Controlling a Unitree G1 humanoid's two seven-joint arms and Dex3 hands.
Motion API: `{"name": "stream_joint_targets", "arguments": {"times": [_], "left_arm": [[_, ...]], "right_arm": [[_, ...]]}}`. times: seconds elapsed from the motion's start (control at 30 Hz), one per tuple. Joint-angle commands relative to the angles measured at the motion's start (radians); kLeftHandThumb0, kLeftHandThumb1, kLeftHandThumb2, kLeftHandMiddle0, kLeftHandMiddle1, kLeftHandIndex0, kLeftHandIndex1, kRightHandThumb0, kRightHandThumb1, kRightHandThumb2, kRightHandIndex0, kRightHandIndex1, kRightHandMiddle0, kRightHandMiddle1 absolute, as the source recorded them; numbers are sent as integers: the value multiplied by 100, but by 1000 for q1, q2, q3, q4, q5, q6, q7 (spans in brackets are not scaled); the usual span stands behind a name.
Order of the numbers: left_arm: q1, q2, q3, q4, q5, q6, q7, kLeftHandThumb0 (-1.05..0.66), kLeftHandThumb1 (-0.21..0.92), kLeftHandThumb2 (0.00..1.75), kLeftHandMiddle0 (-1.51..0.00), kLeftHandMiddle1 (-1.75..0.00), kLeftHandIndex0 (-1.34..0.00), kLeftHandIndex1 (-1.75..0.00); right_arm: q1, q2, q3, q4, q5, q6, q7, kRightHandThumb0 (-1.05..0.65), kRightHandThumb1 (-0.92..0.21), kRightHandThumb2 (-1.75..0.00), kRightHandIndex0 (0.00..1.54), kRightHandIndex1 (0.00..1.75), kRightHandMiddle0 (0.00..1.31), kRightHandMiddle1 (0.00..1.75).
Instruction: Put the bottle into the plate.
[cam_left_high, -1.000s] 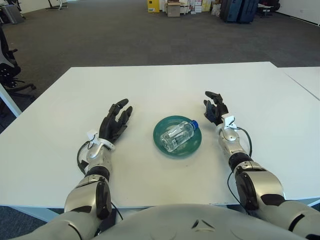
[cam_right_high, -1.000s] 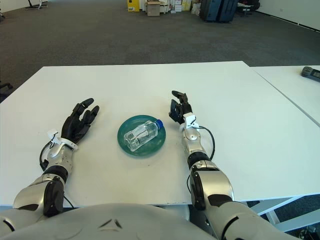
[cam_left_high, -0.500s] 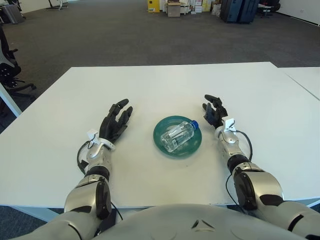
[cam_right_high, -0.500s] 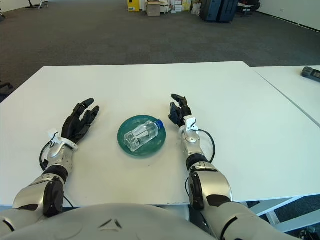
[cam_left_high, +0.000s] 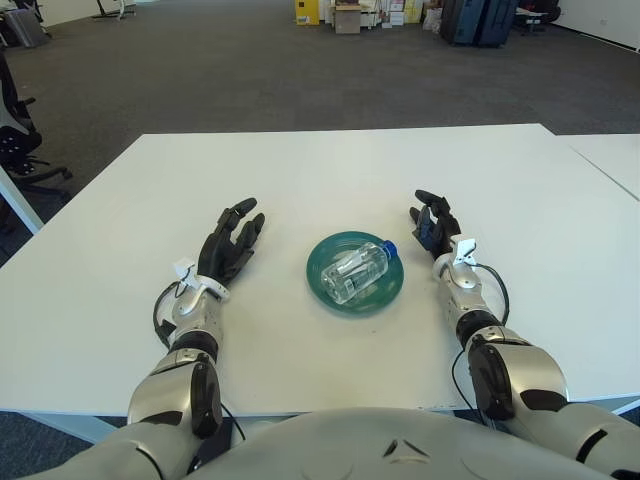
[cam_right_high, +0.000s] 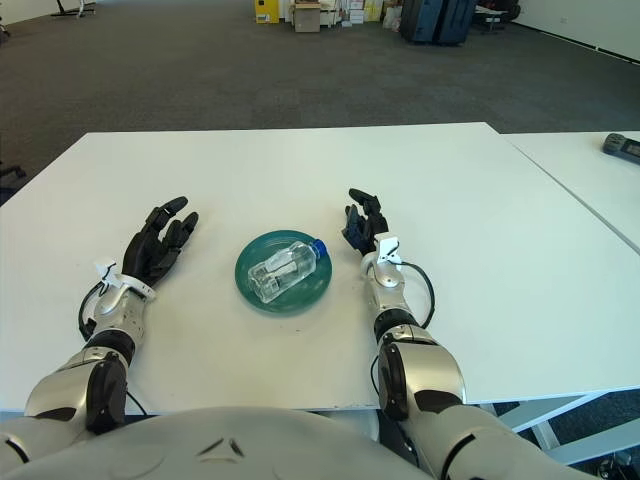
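Right hand (cam_left_high: 434, 224) withdrawn (slightly) — bottle (cam_left_high: 356, 271) in plate (cam_left_high: 329, 288)

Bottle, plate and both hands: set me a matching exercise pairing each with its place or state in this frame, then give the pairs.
Things:
1. bottle
2. plate
3. left hand
4. right hand

Places or states:
A. held just above the table, fingers spread, left of the plate
B. lying on its side, blue cap pointing away and right
C. open beside the plate's right edge, holding nothing
D. green, on the white table between the hands

Pairs: 1-B, 2-D, 3-A, 4-C
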Motion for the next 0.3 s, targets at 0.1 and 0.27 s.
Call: {"name": "stream_joint_targets", "arguments": {"times": [0.1, 0.27], "left_arm": [[16, 4, -4, 31, 9, 19, 18, -57, 92, 55, -55, 0, -5, -90], [11, 7, -9, 33, 15, 36, 41, -54, 92, 55, -55, 0, -5, -89]], "right_arm": [[14, 1, -22, 11, 21, -13, 0, -73, -92, -95, 41, 1, 1, 81], [25, 9, -33, 12, 21, -26, -13, -73, -92, -94, 43, 2, 2, 83]]}}
